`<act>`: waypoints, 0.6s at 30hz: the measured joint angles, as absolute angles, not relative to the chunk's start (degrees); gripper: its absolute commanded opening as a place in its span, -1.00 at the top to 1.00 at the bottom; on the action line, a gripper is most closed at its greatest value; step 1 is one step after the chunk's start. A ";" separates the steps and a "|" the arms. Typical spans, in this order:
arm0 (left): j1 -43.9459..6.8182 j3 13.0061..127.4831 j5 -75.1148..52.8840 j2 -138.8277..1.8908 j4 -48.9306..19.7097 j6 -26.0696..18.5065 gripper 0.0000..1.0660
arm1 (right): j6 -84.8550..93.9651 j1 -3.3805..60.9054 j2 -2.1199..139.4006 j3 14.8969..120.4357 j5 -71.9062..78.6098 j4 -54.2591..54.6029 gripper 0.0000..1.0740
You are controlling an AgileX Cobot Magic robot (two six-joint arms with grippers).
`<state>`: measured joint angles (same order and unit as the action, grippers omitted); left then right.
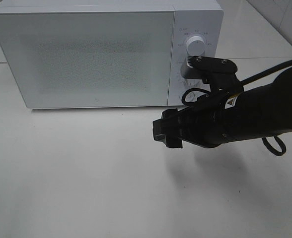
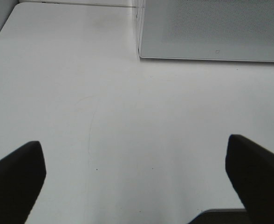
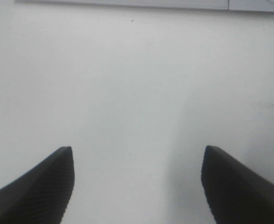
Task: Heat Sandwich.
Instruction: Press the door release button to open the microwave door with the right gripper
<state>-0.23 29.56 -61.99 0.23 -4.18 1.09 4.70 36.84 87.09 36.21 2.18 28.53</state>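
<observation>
Since the sandwich is seen in no view and the microwave (image 1: 86,54) stands shut at the counter's (image 1: 61,188) back edge, the right gripper (image 3: 138,154), apart and empty like the left gripper (image 2: 134,140), is probably best aligned squarely with the dial (image 1: 195,46).

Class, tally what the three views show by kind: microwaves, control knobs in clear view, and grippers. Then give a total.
Microwave: 1
Knob in clear view: 1
Grippers: 2, the left gripper and the right gripper
Total: 4
</observation>
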 measured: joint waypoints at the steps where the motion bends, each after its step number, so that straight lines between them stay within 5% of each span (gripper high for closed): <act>1: -0.23 29.56 -61.99 0.23 -4.18 1.09 -0.83 | 5.79 36.84 87.09 37.36 -1.60 26.99 -0.32; 18: -0.23 29.56 -61.99 0.23 -4.18 1.09 -0.83 | 5.90 36.84 86.06 46.47 -34.89 12.43 -0.32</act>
<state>-0.23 29.56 -61.99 0.23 -4.18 1.09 5.90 36.84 86.06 46.47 -34.89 12.43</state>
